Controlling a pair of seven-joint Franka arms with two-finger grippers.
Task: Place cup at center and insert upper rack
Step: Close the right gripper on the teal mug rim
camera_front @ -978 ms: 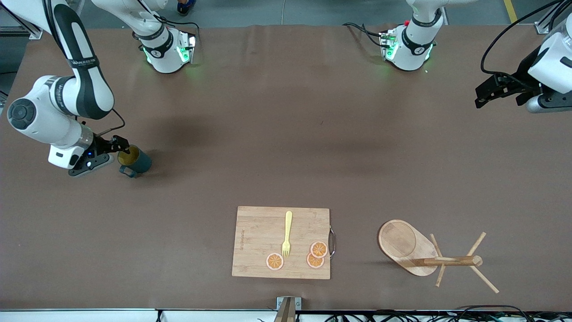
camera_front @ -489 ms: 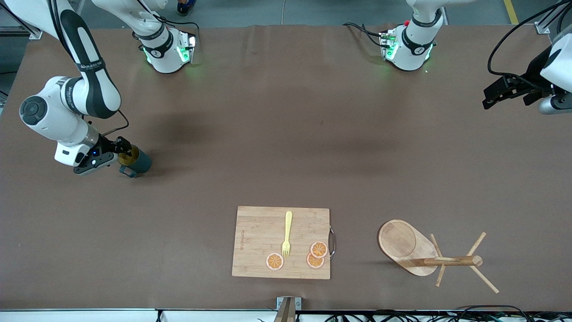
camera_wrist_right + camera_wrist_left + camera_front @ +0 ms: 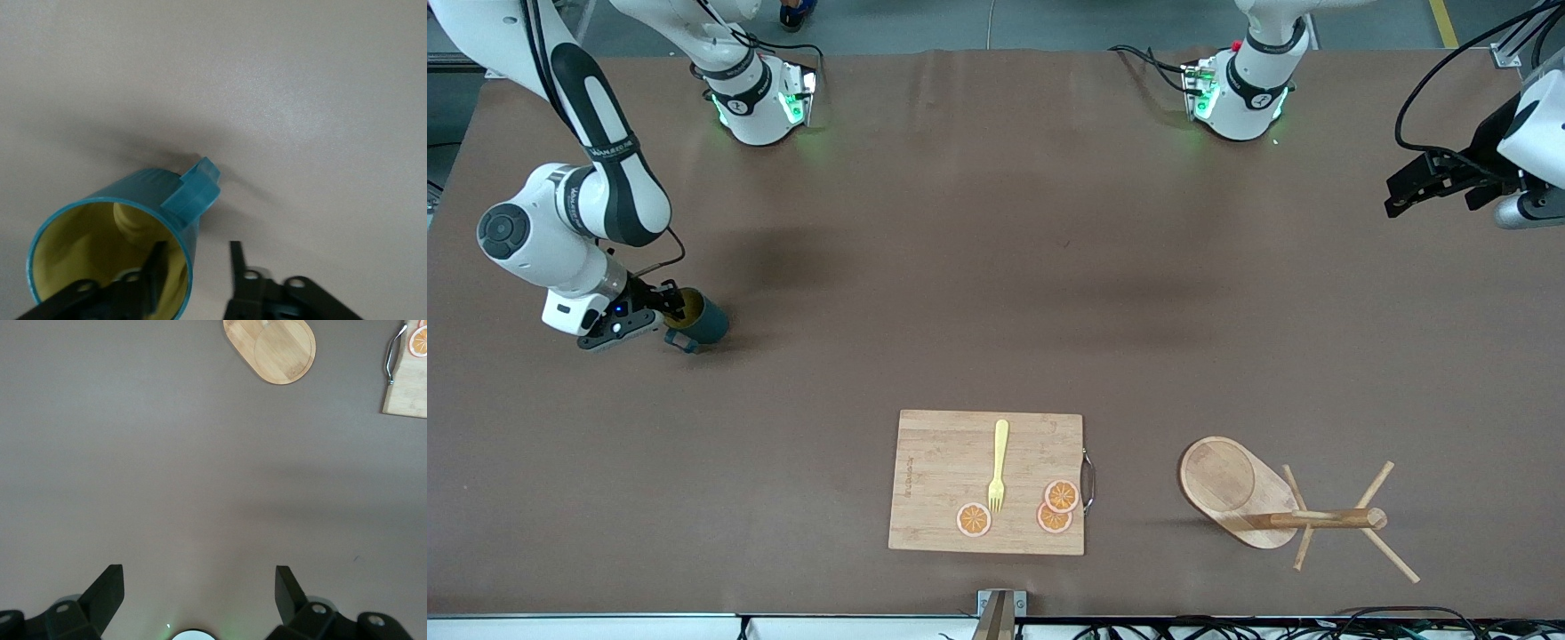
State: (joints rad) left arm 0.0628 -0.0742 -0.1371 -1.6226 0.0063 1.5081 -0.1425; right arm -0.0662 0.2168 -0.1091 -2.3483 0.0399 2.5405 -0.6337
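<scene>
The cup is dark teal outside and mustard yellow inside — in the right wrist view it reads brighter turquoise. On the pale wooden cutting board, a light yellow fork lies with orange-and-white citrus slices at its 5 o'clock. The upper rack is light wood on a plain brown table — both arms are white with black bands.

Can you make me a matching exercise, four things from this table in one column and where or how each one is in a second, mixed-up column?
Column one:
1. cup
2. upper rack
3. fork
4. left end effector

Column two:
A. lying on the cutting board
B. standing upright on its base, toward the left arm's end
C. open over bare table
D. its rim between the right end effector's fingers

Pairs: 1-D, 2-B, 3-A, 4-C
</scene>
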